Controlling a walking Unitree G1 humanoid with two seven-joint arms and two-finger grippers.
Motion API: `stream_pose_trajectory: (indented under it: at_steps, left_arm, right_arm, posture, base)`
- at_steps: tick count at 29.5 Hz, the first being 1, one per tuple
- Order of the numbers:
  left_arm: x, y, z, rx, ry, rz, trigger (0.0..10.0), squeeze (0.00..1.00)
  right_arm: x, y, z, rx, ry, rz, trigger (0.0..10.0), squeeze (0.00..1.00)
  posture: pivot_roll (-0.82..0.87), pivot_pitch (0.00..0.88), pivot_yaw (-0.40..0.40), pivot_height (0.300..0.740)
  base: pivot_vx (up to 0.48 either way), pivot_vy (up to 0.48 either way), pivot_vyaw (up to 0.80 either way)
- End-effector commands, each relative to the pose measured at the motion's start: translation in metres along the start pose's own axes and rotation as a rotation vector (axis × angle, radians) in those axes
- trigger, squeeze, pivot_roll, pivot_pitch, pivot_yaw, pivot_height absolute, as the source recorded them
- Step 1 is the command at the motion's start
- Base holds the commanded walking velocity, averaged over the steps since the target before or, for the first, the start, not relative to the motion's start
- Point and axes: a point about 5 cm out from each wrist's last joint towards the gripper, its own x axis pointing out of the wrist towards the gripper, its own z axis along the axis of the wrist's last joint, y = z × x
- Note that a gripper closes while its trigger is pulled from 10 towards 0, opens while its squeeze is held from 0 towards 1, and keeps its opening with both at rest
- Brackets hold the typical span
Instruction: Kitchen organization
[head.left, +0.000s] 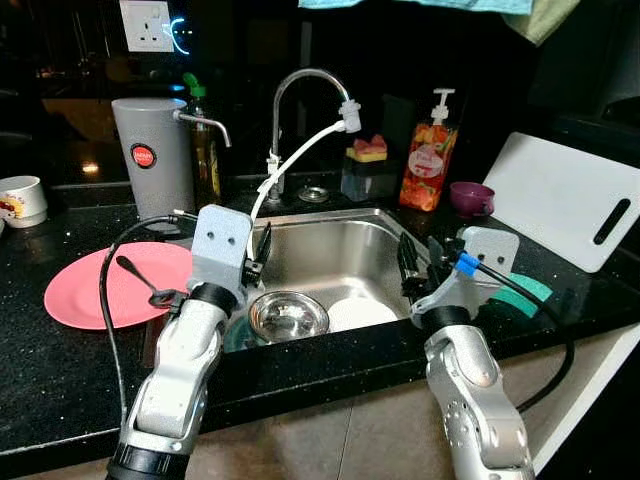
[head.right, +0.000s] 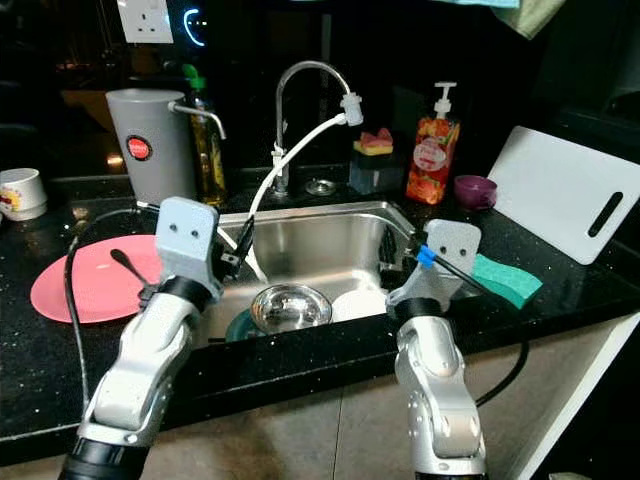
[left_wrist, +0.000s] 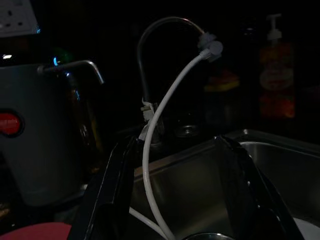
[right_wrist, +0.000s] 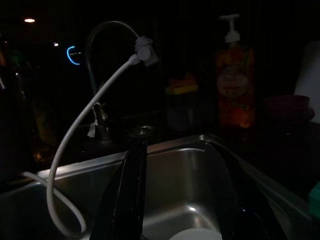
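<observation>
Black table around a steel sink (head.left: 385, 245) holding a bowl (head.left: 288, 316) and plate (head.left: 362, 313). Left gripper (head.left: 262, 245) and right gripper (head.left: 408, 268) hover over the sink, both released, empty. Best approach: lower straight onto the bowl rim, avoiding the hose (head.left: 290, 165).

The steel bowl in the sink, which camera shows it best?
The left eye view: the steel bowl sits whole and well lit in the sink, beside a white plate. The right eye view shows it too, equally clear. The left wrist view catches just a dim sliver of its rim; the right wrist view is too dark to tell.
</observation>
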Motion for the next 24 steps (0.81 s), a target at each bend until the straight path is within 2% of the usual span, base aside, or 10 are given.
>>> stream_pose_trajectory:
  at_steps: [1, 4, 10, 13, 17, 24]
  left_arm:
    - [0.003, -0.003, -0.001, -0.016, 0.006, 0.007, 10.0, 0.0]
    - [0.002, -0.01, -0.002, -0.03, 0.007, 0.007, 10.0, 0.0]
    - [-0.002, -0.009, -0.006, -0.037, 0.015, 0.046, 10.0, 0.0]
    - [-0.005, -0.008, -0.009, -0.035, 0.033, 0.042, 10.0, 0.0]
    - [-0.01, -0.009, -0.015, 0.0, 0.055, -0.033, 10.0, 0.0]
    - [-0.007, 0.005, -0.02, 0.027, 0.085, 0.007, 10.0, 0.0]
  right_arm:
    - [0.001, -0.002, -0.001, -0.012, 0.005, -0.012, 10.0, 0.0]
    - [-0.001, -0.007, -0.008, -0.016, 0.032, -0.047, 10.0, 0.0]
    - [-0.004, -0.007, -0.015, -0.038, 0.068, -0.027, 10.0, 0.0]
    - [-0.004, -0.01, -0.015, -0.051, 0.069, -0.034, 10.0, 0.0]
    - [-0.008, -0.019, -0.018, -0.053, 0.065, -0.095, 10.0, 0.0]
    - [-0.016, -0.018, -0.024, -0.063, 0.083, -0.096, 10.0, 0.0]
  posture:
    - [0.05, 0.0, -0.063, 0.74]
    - [0.05, 0.0, -0.084, 0.74]
    - [0.04, 0.0, -0.107, 0.74]
    - [0.01, 0.0, -0.07, 0.74]
    - [0.01, 0.0, -0.049, 0.74]
    - [-0.01, 0.0, -0.011, 0.74]
  base:
    - [0.0, 0.0, 0.0]
    - [0.0, 0.0, 0.0]
    - [0.0, 0.0, 0.0]
    - [0.0, 0.0, 0.0]
    - [0.0, 0.0, 0.0]
    - [0.0, 0.0, 0.0]
